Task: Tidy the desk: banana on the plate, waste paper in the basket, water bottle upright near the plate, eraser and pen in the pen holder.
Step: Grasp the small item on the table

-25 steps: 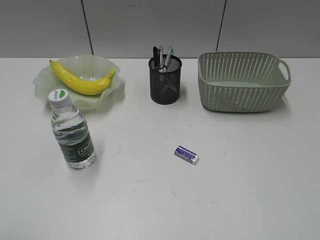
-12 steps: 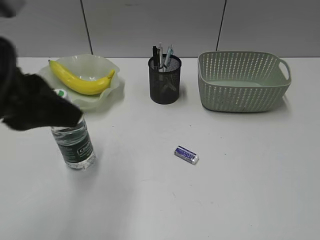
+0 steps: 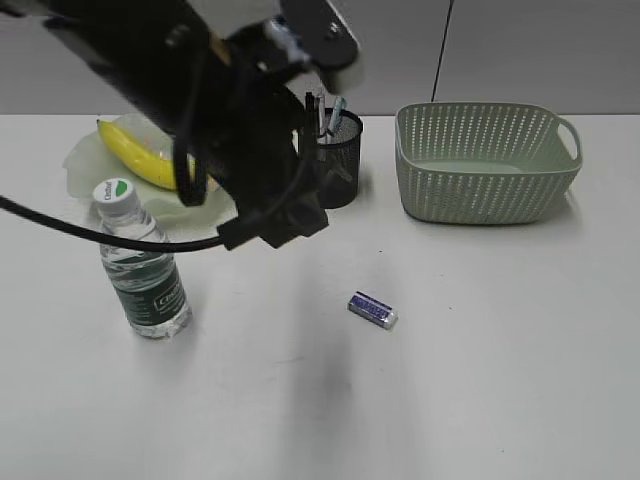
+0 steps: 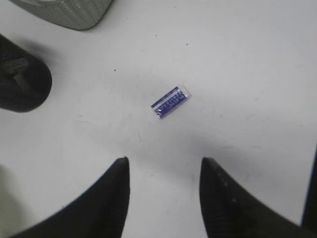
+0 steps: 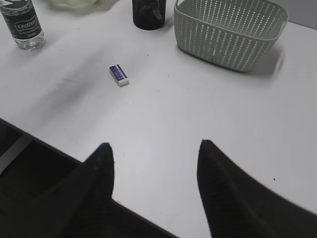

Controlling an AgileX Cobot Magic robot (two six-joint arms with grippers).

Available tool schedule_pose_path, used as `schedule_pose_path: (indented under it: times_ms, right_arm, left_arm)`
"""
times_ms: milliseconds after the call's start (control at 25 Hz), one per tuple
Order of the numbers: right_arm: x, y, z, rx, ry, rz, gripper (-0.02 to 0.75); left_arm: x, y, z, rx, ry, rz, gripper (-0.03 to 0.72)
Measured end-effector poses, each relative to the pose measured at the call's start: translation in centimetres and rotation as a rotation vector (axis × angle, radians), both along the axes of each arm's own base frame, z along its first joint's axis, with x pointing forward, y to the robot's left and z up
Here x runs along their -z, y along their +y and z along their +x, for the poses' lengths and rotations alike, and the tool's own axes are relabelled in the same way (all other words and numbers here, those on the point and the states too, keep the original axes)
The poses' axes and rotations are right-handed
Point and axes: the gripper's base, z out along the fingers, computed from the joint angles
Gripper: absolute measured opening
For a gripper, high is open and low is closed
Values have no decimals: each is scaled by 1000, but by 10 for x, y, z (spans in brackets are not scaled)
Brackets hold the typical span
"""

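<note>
The eraser (image 3: 373, 309), white with a purple sleeve, lies flat on the desk (image 3: 480, 370). My left gripper (image 4: 164, 166) hangs open and empty above the desk, short of the eraser (image 4: 170, 102). The left arm (image 3: 200, 90) crosses the plate (image 3: 85, 160) and partly hides the banana (image 3: 130, 148) lying in it. The water bottle (image 3: 140, 265) stands upright in front of the plate. Pens (image 3: 330, 108) stick out of the black mesh pen holder (image 3: 340, 165). My right gripper (image 5: 156, 148) is open and empty over the desk's near edge. The waste paper is out of view.
The pale green basket (image 3: 485, 165) stands at the back right, next to the pen holder. The desk's front edge (image 5: 59, 148) runs under my right gripper, with a dark drop below it. The basket (image 5: 230, 29) and the eraser (image 5: 119, 75) lie ahead of that gripper.
My left arm has swung in from the left, passed over the bottle, and now reaches across the plate toward the middle of the desk. The objects have not moved.
</note>
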Motion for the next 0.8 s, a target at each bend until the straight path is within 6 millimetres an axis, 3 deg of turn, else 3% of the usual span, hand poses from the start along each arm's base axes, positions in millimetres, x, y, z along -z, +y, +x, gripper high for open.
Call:
schedule_pose_path:
  times_ms: [160,400,800]
  right_arm:
    - [0,0,0,0,-1,0,433]
    - [0,0,0,0,-2,1,433]
    - [0,0,0,0,-3,1,433]
  left_arm:
    - [30,-27,14,168,-81,150,352]
    - [77,-61,20,367,-159,254,354]
    - [122,-86,33,410,-194,268,354]
